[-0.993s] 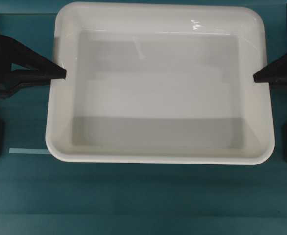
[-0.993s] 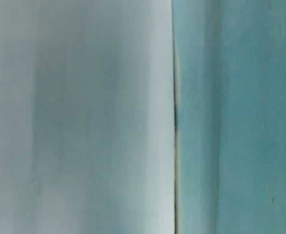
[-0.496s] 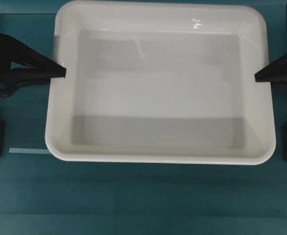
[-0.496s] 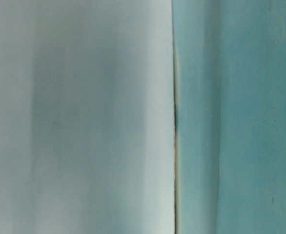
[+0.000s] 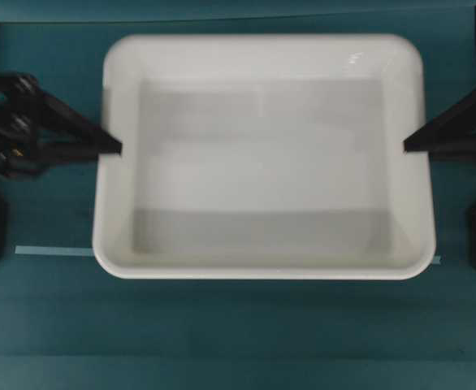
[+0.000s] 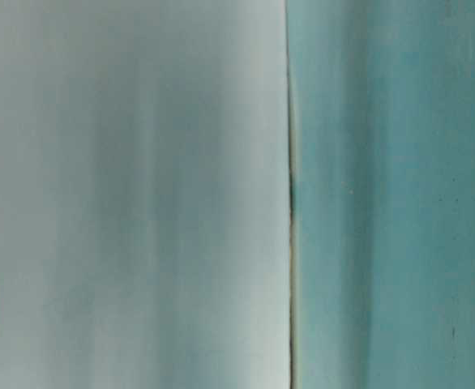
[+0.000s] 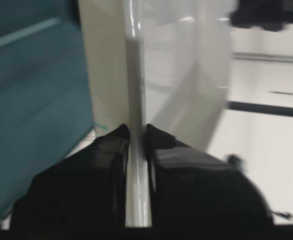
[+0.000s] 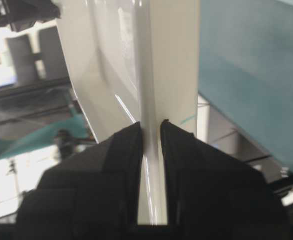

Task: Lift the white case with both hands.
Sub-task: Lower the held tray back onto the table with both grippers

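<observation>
In the overhead view we see the large shallow glossy white plastic case (image 5: 262, 158) with rounded corners above the teal table (image 5: 238, 333). Its long axis runs left to right. The black wedge-shaped left gripper (image 5: 114, 149) meets the case's left short rim about halfway along that side, and the black wedge-shaped right gripper (image 5: 410, 146) meets the right short rim at a similar place. So the case lies between the two claws, and each arm is equally near to its own side. A thin pale tape strip (image 5: 55, 251) lies on the table by the case's near left corner.

The table-level view is only a blur of pale grey and teal, so we cannot read the height of the case from it.

In the left wrist view, the left gripper (image 7: 137, 135) is narrow and pinches the rolled rim of the case (image 7: 176, 75), which runs straight away from the claw.

In the right wrist view, the right gripper (image 8: 151, 131) pinches the opposite rim of the case (image 8: 136, 60) in the same way. We judge that the lowering depends on both claws going down evenly.
</observation>
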Motion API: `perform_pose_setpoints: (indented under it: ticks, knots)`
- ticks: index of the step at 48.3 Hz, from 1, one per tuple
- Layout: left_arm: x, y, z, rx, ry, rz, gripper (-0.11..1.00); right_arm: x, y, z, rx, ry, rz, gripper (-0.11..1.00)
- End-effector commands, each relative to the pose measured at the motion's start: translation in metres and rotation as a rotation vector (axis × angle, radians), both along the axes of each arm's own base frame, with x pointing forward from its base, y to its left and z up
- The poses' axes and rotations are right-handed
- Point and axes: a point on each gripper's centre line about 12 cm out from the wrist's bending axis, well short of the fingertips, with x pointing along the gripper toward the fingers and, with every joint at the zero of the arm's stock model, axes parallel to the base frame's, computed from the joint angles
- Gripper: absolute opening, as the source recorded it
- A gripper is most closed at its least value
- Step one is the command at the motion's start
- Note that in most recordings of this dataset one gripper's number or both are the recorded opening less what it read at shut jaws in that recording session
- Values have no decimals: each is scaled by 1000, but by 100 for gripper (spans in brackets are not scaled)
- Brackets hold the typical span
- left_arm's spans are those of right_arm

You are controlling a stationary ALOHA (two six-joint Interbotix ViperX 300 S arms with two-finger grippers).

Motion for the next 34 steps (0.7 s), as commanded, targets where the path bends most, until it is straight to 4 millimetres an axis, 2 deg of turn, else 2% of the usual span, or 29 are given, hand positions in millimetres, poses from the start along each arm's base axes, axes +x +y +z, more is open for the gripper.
perform_pose_setpoints:
  ticks: [1, 8, 16, 25, 34]
  knots:
    - [15, 0, -13, -1, 31, 0, 6, 17, -1, -23, 2, 63, 7, 11]
    - [16, 3, -35, -1, 60, 7, 6, 19, 5, -56, -25, 118, 40, 11]
    - [15, 2, -72, -4, 143, 3, 6, 21, 4, -78, -35, 148, 34, 10]
    - [11, 5, -102, -7, 210, 13, 6, 17, 4, -119, -21, 248, 30, 10]
    - [7, 6, -134, -11, 277, 19, 6, 14, 1, -147, -49, 284, 20, 10]
